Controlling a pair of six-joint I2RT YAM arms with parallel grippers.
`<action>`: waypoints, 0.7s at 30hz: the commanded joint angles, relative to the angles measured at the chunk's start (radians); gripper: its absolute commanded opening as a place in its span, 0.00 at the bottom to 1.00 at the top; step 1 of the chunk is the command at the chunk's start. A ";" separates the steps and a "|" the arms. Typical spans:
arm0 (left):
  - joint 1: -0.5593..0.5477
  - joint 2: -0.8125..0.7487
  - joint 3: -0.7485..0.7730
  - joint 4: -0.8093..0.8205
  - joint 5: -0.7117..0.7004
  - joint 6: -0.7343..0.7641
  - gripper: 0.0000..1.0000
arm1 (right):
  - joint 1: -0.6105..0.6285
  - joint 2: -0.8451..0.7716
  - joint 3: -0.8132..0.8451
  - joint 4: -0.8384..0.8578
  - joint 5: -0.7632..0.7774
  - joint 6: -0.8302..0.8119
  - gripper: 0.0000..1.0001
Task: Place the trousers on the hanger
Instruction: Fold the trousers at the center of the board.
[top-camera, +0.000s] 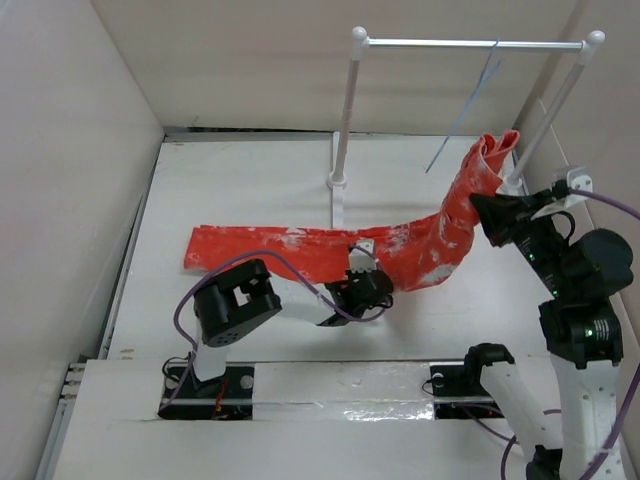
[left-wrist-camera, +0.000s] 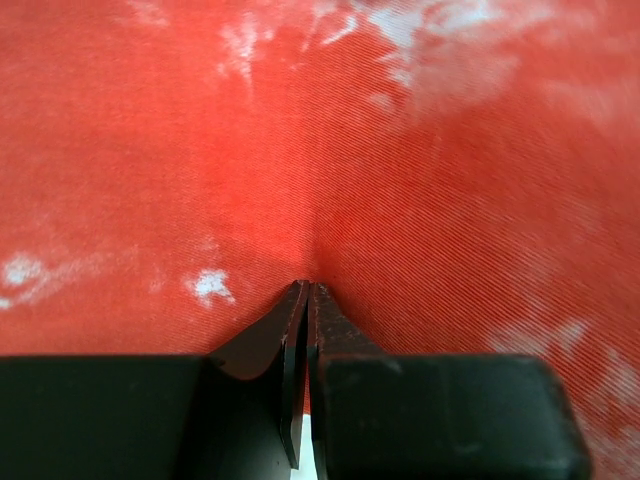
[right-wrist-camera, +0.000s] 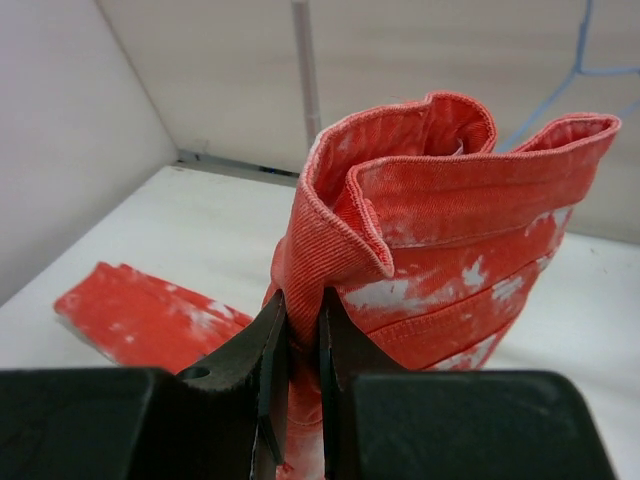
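The red-orange trousers (top-camera: 300, 243) lie across the table, legs stretching left. Their right end is lifted and folded upright near the rack's right post. My left gripper (top-camera: 378, 280) is shut on the fabric at the near edge of the trousers' middle; the left wrist view shows the cloth (left-wrist-camera: 400, 180) puckered at the closed tips (left-wrist-camera: 308, 288). My right gripper (top-camera: 480, 205) is shut on a fold of the raised end (right-wrist-camera: 440, 220) and holds it off the table, tips (right-wrist-camera: 303, 318) clamping the cloth. The pale blue hanger (top-camera: 470, 105) hangs from the crossbar, and shows in the right wrist view (right-wrist-camera: 580, 60).
A white-posted rack stands at the back, with a left post (top-camera: 346, 110), a metal crossbar (top-camera: 440, 43) and a slanted right post (top-camera: 555, 105). Pale walls enclose the table on the left, back and right. The rack's base (top-camera: 338, 185) sits just behind the trousers.
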 joint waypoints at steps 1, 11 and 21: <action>-0.073 0.083 0.089 -0.035 0.093 0.002 0.00 | 0.031 0.104 0.117 0.155 -0.120 0.041 0.00; -0.027 -0.258 -0.063 -0.068 0.024 0.026 0.17 | 0.430 0.423 0.226 0.199 0.141 -0.058 0.00; 0.244 -1.026 -0.266 -0.264 -0.018 0.105 0.51 | 0.670 0.712 0.307 0.308 0.352 -0.078 0.00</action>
